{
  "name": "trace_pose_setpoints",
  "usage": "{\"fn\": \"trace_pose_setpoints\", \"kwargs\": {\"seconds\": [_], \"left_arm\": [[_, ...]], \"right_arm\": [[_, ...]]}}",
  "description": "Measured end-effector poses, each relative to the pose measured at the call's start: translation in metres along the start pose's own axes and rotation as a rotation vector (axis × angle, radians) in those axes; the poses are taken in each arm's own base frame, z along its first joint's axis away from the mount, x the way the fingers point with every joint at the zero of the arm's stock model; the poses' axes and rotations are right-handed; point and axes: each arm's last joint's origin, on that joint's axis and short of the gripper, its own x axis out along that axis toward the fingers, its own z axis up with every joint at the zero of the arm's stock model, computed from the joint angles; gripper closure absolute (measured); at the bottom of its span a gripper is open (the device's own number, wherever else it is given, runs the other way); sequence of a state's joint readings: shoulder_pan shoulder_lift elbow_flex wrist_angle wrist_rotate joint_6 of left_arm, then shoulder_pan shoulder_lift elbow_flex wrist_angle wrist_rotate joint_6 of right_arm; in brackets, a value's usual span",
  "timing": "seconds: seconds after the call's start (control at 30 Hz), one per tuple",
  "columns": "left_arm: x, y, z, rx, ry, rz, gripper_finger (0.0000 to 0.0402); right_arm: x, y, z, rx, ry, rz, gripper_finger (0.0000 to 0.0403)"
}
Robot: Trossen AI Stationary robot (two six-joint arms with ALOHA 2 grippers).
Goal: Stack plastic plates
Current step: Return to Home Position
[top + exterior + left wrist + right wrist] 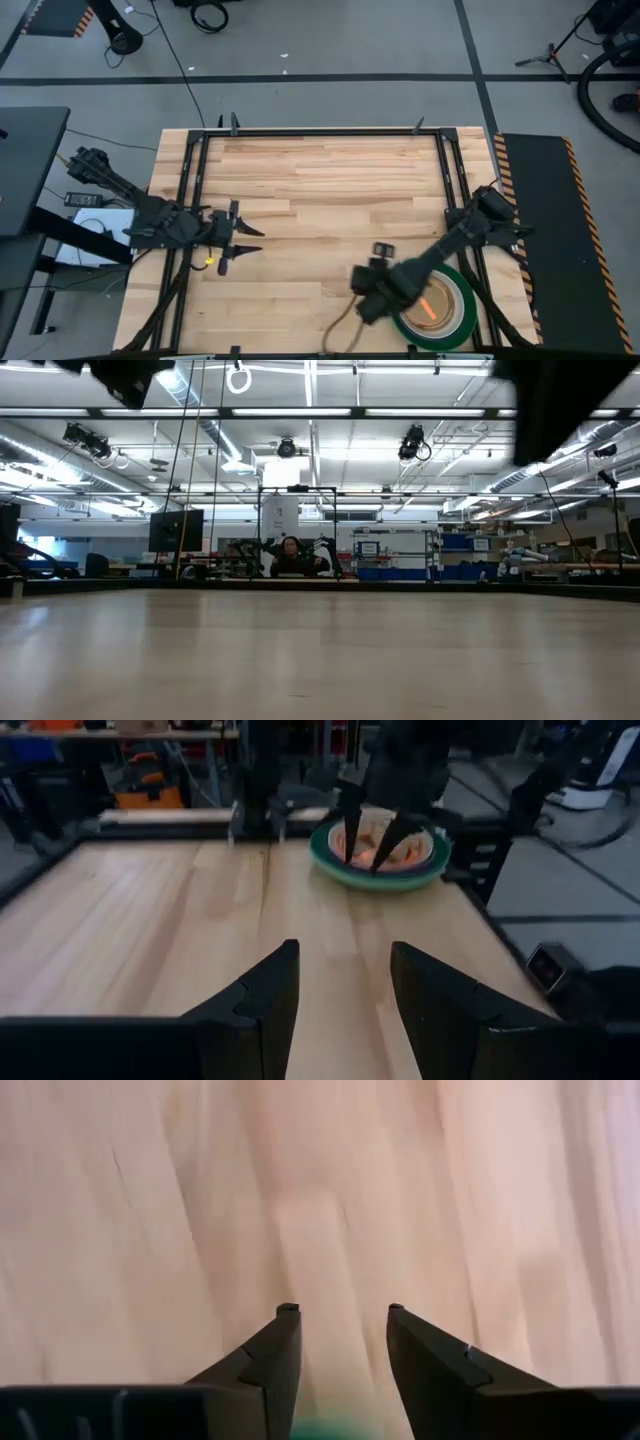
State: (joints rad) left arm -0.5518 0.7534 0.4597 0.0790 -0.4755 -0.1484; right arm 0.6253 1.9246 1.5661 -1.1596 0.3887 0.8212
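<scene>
The plastic plates (458, 322) stand as one stack near the table's near right corner: a large dark green plate at the bottom, with white and orange showing inside. In the left wrist view the stack (400, 872) lies far across the table. My right gripper (368, 300) hangs open at the stack's left edge, fingers pointing down (364, 855). Its wrist view shows bare wood between the open fingers (340, 1310) and a sliver of green low down. My left gripper (250, 240) waits open at the table's left side (343, 960), level over the wood.
Black rails (320, 132) frame the wooden table (320, 190), whose middle and far parts show only wood. A cable (345, 320) trails off the near edge by the right gripper. In the low view a person (290, 555) sits far behind the table.
</scene>
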Motion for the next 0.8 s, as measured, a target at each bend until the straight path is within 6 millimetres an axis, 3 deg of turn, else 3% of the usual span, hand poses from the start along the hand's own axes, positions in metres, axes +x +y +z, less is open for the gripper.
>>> {"fn": "trace_pose_setpoints", "kwargs": {"seconds": [0.17, 0.3, 0.53, 0.8], "left_arm": [[0.010, 0.002, -0.048, -0.044, -0.023, -0.001, 0.0235], [0.006, 0.013, -0.073, -0.094, -0.104, 0.042, 0.0235], [0.007, 0.041, -0.074, -0.048, -0.193, 0.212, 0.0235], [0.012, 0.077, -0.073, -0.039, -0.175, 0.296, 0.0235]], "right_arm": [[0.054, 0.003, 0.022, -0.134, -0.181, 0.282, 0.0249], [0.078, -0.009, 0.038, -0.229, -0.305, 0.409, 0.0249], [0.094, -0.071, 0.069, -0.309, -0.341, 0.202, 0.0250], [0.087, -0.126, 0.089, -0.305, -0.365, 0.352, 0.0286]]}}
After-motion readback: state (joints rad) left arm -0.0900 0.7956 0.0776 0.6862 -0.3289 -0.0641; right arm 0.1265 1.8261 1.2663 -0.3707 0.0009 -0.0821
